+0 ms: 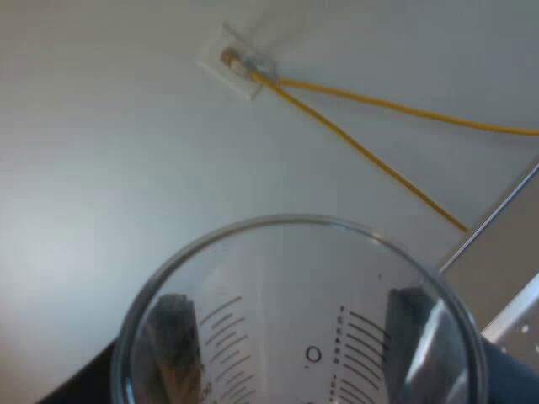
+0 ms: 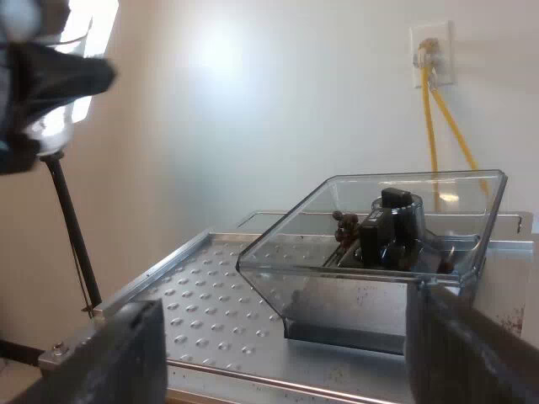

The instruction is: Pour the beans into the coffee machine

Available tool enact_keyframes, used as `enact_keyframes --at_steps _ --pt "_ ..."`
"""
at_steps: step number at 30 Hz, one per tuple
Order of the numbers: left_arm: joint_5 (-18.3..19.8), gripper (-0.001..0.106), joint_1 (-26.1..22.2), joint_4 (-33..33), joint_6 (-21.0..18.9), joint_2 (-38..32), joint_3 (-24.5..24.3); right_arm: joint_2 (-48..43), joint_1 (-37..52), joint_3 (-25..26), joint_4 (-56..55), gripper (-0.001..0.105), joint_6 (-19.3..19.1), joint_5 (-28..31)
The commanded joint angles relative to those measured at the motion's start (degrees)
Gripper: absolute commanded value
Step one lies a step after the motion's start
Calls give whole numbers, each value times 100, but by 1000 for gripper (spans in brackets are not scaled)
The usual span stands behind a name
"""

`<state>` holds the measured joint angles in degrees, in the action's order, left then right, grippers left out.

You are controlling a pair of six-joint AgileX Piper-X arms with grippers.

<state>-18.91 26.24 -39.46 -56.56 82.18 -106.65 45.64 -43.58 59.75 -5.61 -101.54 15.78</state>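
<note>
Left fingers (image 1: 173,337) pinch the measuring glass (image 1: 307,290) between them; right fingers (image 2: 126,358) spread facing the hopper (image 2: 379,252).

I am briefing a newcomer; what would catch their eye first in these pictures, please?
The measuring glass, held in the left gripper, looms largest, its round rim facing the viewer. Next is the clear bean hopper on the espresso machine's dimpled top, a few beans inside, beyond the open right gripper.

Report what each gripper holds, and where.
The left gripper holds the measuring glass by its sides. The right gripper holds nothing, open before the bean hopper.
</note>
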Motion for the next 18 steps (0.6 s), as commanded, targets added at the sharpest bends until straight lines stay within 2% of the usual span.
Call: enact_keyframes --at_steps 1,2,4,5,6,9,11,12,14,18 --pt "472 29 -349 -365 -642 -208 -23 -69 -12 38 27 62 -14 -59" --pt "523 29 -401 -407 -659 -230 -23 -69 -12 38 25 62 -14 -59" --pt "936 29 -748 -608 -1036 -376 -23 -69 -12 38 24 62 -14 -59" --pt "1016 29 -836 -641 -1163 -412 -23 -69 -12 38 24 62 -14 -59" --pt "1289 29 -1017 -711 -1417 -481 -23 -69 -12 38 16 62 -32 -59" --pt "1718 29 -1308 -841 -1727 -574 -23 -69 -12 38 -5 62 -253 -59" --pt "2229 28 -1761 -1037 -2135 -696 -23 -124 -12 38 -217 62 -379 -59" --pt "2244 27 -1788 -1044 -2151 -703 -23 -149 -12 55 -342 62 -378 -59" --pt "2402 22 -2111 -1076 -2267 -811 74 -225 -12 57 -761 62 -378 -59" --pt "2616 11 -2347 -1132 -2363 -993 310 -397 -12 57 -1313 62 -378 -59"
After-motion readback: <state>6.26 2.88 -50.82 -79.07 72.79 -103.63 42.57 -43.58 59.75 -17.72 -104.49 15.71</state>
